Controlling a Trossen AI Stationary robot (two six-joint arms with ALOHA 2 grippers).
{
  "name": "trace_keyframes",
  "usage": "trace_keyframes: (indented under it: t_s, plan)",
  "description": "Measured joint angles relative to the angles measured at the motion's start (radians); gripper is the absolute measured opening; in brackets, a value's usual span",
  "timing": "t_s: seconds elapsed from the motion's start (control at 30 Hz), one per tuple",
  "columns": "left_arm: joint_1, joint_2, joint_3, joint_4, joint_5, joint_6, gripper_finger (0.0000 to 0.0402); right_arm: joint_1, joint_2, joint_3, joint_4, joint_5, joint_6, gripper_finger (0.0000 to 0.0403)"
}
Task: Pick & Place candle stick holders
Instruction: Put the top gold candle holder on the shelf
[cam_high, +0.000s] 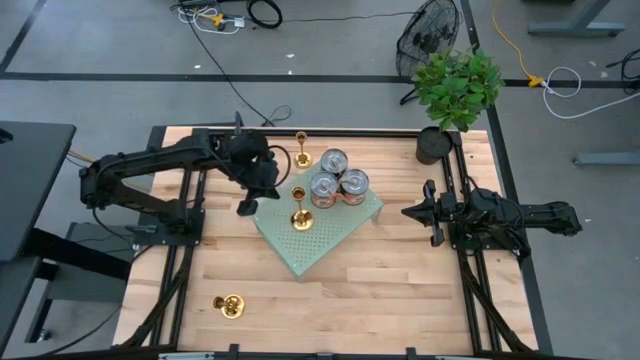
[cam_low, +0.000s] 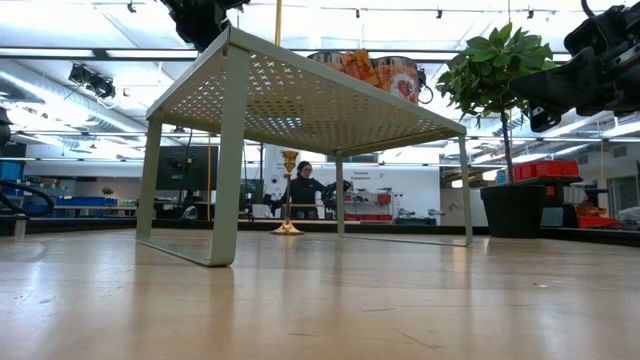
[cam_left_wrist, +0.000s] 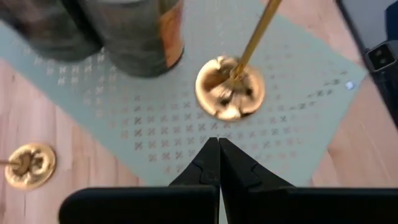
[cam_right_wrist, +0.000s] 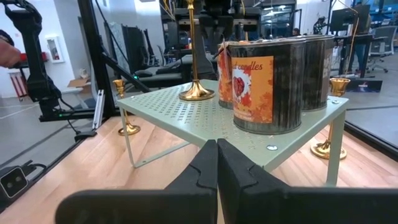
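Three gold candle stick holders show. One stands upright on the pale green perforated shelf (cam_high: 330, 240), by its round base (cam_left_wrist: 230, 87), next to the cans; it also shows in the high view (cam_high: 298, 215). One stands on the table beyond the shelf's far side (cam_high: 301, 152). One stands at the table's near left (cam_high: 230, 305). My left gripper (cam_high: 247, 207) is shut and empty above the shelf's left corner, just short of the holder's base (cam_left_wrist: 217, 155). My right gripper (cam_high: 408, 212) is shut and empty to the right of the shelf (cam_right_wrist: 216, 155).
Three labelled tin cans (cam_high: 335, 183) stand close together on the shelf's far part, right beside the holder. A potted plant (cam_high: 455, 90) stands at the table's far right corner. Bare wood lies along the near side of the table (cam_high: 380, 300).
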Motion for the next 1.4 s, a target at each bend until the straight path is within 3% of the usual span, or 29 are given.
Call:
trace_keyframes:
  t_s: [0.37, 0.5, 1.4]
  plan:
    - [0.099, 0.005, -0.001, -0.023, -0.195, -0.034, 0.0000, 0.000, 0.000, 0.000, 0.000, 0.000, 0.000, 0.0003]
    - [0.141, 0.005, -0.001, -0.023, -0.223, -0.035, 0.0000, 0.000, 0.000, 0.000, 0.000, 0.000, 0.000, 0.0003]
    - [0.236, 0.013, -0.001, -0.023, -0.165, 0.009, 0.0002, 0.000, 0.000, 0.000, 0.000, 0.000, 0.000, 0.0003]
